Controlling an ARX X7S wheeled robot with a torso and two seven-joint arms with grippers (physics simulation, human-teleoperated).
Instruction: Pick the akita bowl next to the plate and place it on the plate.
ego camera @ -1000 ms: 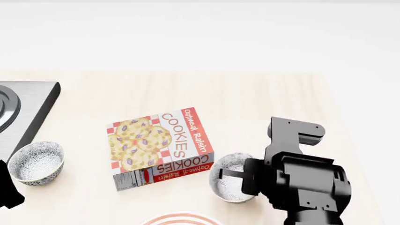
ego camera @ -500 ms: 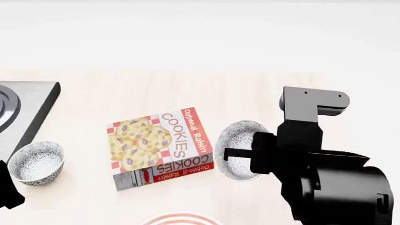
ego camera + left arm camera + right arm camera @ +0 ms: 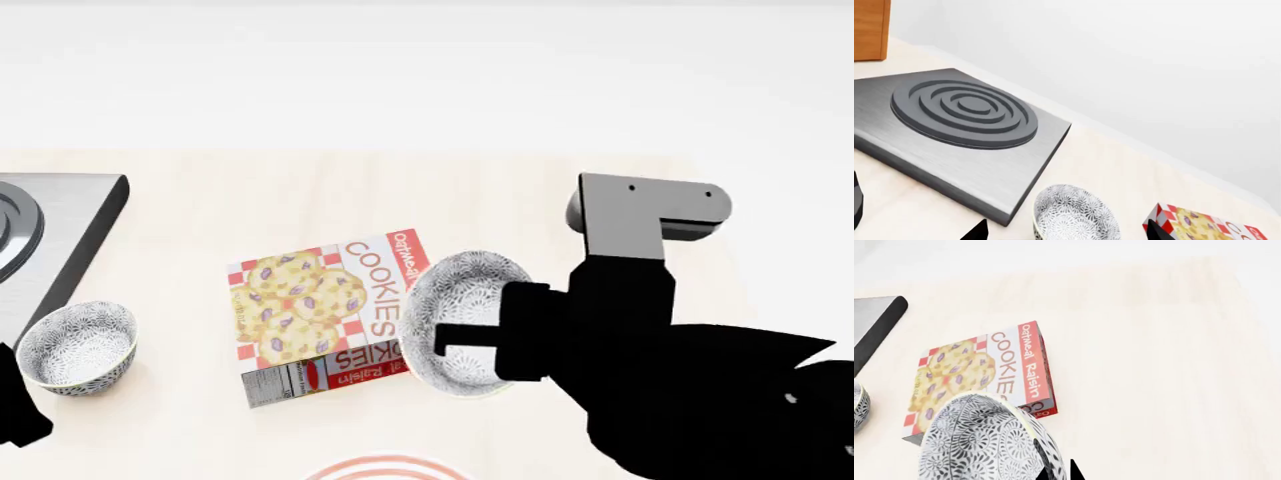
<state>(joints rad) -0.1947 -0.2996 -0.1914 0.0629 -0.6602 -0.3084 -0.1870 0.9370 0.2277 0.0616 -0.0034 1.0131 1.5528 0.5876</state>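
Observation:
My right gripper (image 3: 463,337) is shut on the rim of the akita bowl (image 3: 461,300), a small bowl patterned in grey-black. It holds the bowl tilted in the air, over the right edge of the cookie box. In the right wrist view the same bowl (image 3: 981,440) fills the near foreground, its rim pinched in the gripper (image 3: 1059,472). Only the top rim of the red-ringed plate (image 3: 387,466) shows, at the lower edge of the head view. My left gripper (image 3: 1067,236) stands open, its fingertips wide apart.
A second patterned bowl (image 3: 80,345) sits at the left beside the grey stove plate (image 3: 60,235); the left wrist view shows it too (image 3: 1074,217). The cookie box (image 3: 314,310) lies flat mid-table. The table's right edge (image 3: 754,300) runs behind my right arm.
My right gripper has lifted the akita bowl off the table and carried it left, over the cookie box's right edge. The bowl now tilts more. The left arm has not moved.

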